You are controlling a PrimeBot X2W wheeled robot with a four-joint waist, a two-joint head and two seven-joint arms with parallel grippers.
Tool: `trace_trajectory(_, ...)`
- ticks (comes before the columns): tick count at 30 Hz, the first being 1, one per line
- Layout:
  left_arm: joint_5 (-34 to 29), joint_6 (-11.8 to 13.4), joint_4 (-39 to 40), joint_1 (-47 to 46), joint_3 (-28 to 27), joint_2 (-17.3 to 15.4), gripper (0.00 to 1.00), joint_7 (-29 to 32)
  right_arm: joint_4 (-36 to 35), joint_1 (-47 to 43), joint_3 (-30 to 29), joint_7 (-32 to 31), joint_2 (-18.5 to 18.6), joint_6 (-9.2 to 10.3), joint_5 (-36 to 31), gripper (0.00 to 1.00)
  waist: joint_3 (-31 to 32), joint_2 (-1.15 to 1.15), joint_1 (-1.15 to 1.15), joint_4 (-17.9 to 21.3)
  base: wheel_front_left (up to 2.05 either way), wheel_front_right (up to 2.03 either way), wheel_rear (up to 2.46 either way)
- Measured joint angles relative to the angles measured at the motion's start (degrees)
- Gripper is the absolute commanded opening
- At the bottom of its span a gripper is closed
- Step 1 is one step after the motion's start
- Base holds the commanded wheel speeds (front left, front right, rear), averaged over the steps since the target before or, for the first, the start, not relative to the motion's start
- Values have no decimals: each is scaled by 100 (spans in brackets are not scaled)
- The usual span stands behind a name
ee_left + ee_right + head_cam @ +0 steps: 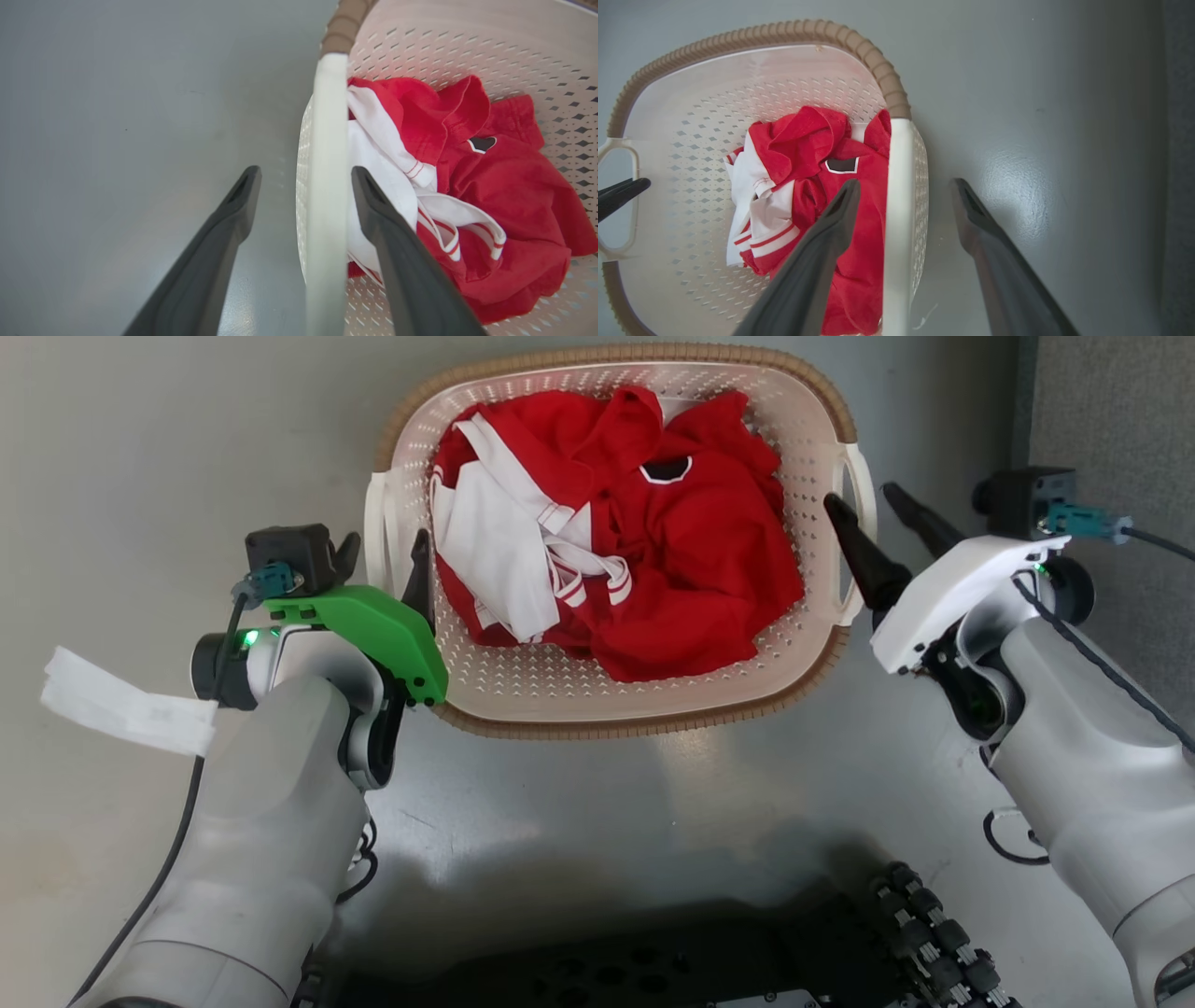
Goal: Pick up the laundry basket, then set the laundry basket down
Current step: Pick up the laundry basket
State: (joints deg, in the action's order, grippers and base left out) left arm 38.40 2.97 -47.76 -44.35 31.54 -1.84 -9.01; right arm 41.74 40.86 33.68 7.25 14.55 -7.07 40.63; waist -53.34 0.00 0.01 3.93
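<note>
Head view: the basket [644, 723] sits on the grey floor [560, 821] straight ahead, with red and white clothes [653, 551] inside. The left gripper [386, 543] and right gripper [861, 497] each straddle a white handle, jaws spread.

Left wrist view: the left handle [327, 186] stands between the parted fingers, one outside the basket and one over the clothes.

Right wrist view: the right handle [896, 210] lies between the spread fingers in the same way, with a gap on each side.

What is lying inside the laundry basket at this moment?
Inside the laundry basket lies a crumpled heap of red and white clothes. Its bare perforated bottom shows around the heap. What lies under the heap is covered and cannot be seen.
</note>
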Motion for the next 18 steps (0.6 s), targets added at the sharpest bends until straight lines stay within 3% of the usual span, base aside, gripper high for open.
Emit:
trace_trajectory(13,371,-109,-396,-281,265,0,100,42,256,285,503,-122,-25,0,449,100,-116,0,0,47,0,0,0)
trace_trajectory(14,385,-130,-421,-298,286,1,95,42,276,300,536,-116,-25,1,478,100,-120,0,0,49,0,0,0)
trace_trajectory(15,393,-146,-447,-313,310,1,84,42,293,314,563,-116,-25,0,493,100,-123,0,0,50,0,0,0)
trace_trajectory(16,416,-148,-472,-327,336,1,49,42,310,327,587,-116,-25,0,528,86,-126,0,-1,52,0,0,0)
trace_trajectory(17,431,-154,-497,-337,360,1,11,42,324,337,612,-115,-24,0,553,35,-130,0,0,53,0,0,0)
trace_trajectory(18,444,-171,-522,-347,378,2,0,42,341,345,639,-105,-23,0,582,15,-132,0,0,55,0,0,0)
